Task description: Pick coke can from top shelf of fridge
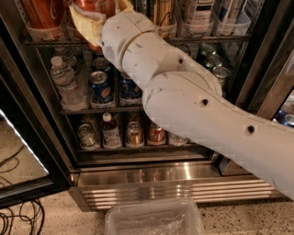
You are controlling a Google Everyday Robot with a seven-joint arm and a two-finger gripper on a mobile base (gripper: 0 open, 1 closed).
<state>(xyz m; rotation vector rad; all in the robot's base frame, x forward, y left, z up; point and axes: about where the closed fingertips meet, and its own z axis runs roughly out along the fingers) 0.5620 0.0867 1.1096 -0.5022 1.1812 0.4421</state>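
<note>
My gripper (98, 17) is at the top left, at the front of the top shelf (46, 42), a wire rack fronted by clear tubs (43, 31). It sits around a red can, the coke can (92, 6), of which only a small red part shows above the gripper. More red cans (39, 11) stand in the tub to the left. My white arm (193, 105) reaches in from the lower right and hides much of the fridge's (151, 176) middle.
Blue Pepsi cans (98, 87) and a water bottle (64, 82) stand on the middle rack. Cans and a small bottle (110, 131) fill the bottom rack. The open door frame (27, 137) is at the left. A clear plastic bin (154, 220) and cables (18, 220) lie on the floor.
</note>
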